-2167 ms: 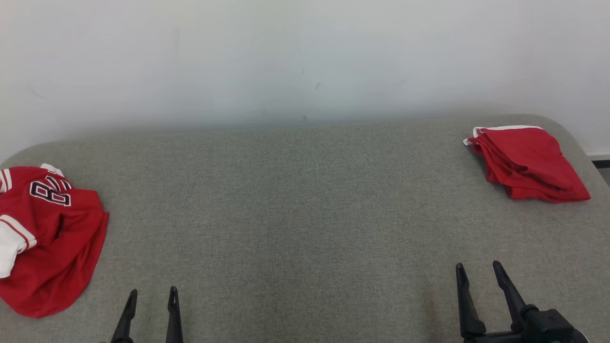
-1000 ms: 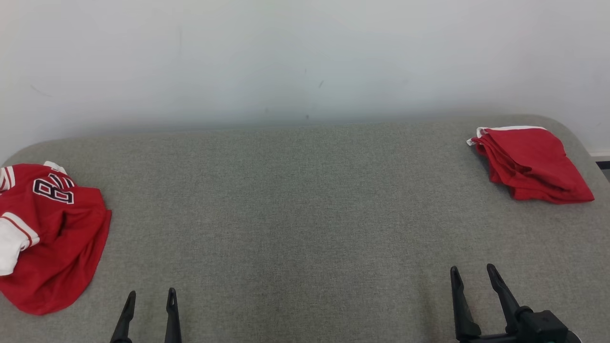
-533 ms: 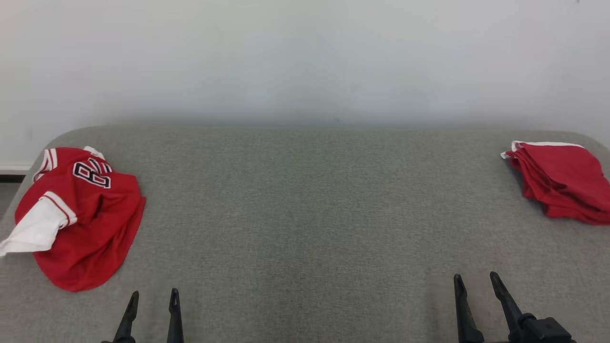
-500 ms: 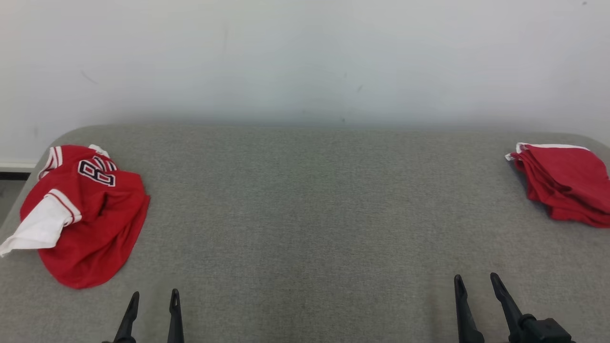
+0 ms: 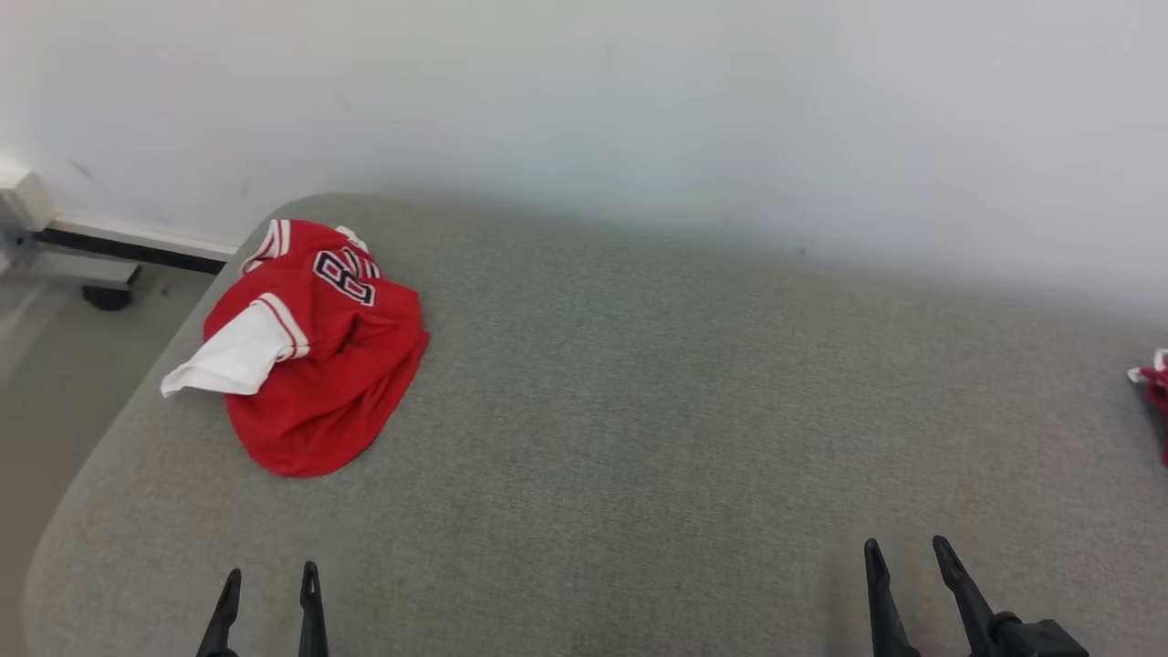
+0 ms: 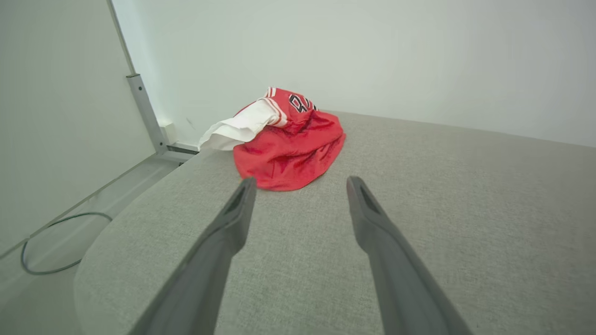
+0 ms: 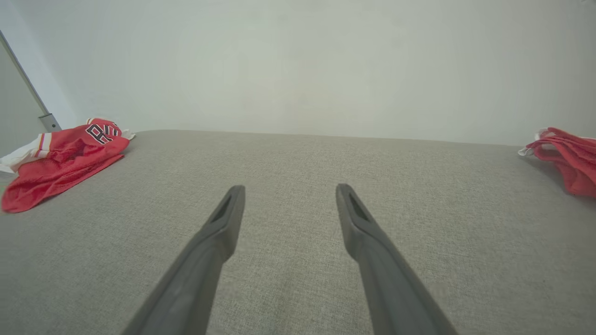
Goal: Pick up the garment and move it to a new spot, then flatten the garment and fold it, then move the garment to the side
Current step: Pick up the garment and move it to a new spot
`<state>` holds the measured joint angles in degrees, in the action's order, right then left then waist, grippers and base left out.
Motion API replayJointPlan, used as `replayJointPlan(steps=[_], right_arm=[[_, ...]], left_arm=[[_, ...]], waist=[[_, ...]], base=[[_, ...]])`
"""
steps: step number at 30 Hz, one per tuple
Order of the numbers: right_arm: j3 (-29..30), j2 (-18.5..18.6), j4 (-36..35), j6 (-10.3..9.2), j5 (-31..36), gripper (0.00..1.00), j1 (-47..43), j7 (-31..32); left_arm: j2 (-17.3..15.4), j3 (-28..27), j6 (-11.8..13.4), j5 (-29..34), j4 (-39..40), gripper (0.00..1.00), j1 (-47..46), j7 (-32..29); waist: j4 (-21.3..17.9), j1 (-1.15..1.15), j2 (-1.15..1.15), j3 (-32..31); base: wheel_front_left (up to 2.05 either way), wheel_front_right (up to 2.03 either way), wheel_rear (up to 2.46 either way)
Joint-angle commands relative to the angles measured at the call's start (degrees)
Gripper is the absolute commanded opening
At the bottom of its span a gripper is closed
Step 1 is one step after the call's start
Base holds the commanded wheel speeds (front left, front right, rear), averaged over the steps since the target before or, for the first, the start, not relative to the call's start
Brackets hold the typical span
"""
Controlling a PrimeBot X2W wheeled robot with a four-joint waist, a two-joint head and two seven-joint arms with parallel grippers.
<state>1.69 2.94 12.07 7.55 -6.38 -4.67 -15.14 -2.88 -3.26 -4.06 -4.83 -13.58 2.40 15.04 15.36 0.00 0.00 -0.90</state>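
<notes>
A crumpled red jersey (image 5: 315,351) with white sleeves and a black number lies near the left end of the grey table; it also appears as the jersey (image 6: 288,139) ahead of my left fingers and the jersey (image 7: 63,158) at the far left of the right wrist view. My left gripper (image 5: 269,584) stands open at the lower left, short of the jersey, with nothing between its fingers (image 6: 237,209). At the lower right my right gripper (image 5: 903,557) is open and empty too, over bare table.
A folded red garment (image 7: 565,158) lies at the table's right end, mostly cut off by the head view's edge (image 5: 1157,383). The grey fabric table (image 5: 684,411) has a rounded left edge, with floor, a cable (image 6: 51,246) and a metal post (image 6: 146,116) beyond it.
The head camera has swung left, so the jersey now sits nearer the middle and the folded garment has slid to the right edge. Both grippers stay open but have moved and turned left with me.
</notes>
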Motion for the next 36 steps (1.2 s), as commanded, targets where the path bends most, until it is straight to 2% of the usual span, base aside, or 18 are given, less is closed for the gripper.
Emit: replayJointPlan(steps=[1,15,31,36], right_arm=[[-0.12,-0.12,0.11,-0.14,-0.21,1.0,-0.48,-0.08],[-1.19,-0.12,0.42,-0.14,-0.42,1.0,-0.39,-0.08],[-2.85,-0.11,1.24,-0.14,0.31,1.0,1.67,-0.08],[-3.4,-0.07,0.63,-0.14,0.99,1.0,2.89,-0.08]], left_arm=[[-0.09,-0.66,-0.11,0.73,-0.2,1.0,0.19,0.08],[-0.12,-3.38,0.2,1.12,0.23,1.0,1.09,0.08],[-0.05,-7.01,0.24,-0.27,0.6,1.0,0.18,0.08],[0.01,-9.11,-0.46,-2.11,-0.05,1.0,-2.33,0.08]], waist=[[4.61,0.0,0.0,-0.4],[12.82,0.0,0.0,-1.0],[13.24,0.0,0.0,0.12],[10.2,0.0,0.0,1.99]], base=[[0.0,0.0,0.0],[0.0,0.0,0.0],[0.0,0.0,0.0],[0.0,0.0,0.0]])
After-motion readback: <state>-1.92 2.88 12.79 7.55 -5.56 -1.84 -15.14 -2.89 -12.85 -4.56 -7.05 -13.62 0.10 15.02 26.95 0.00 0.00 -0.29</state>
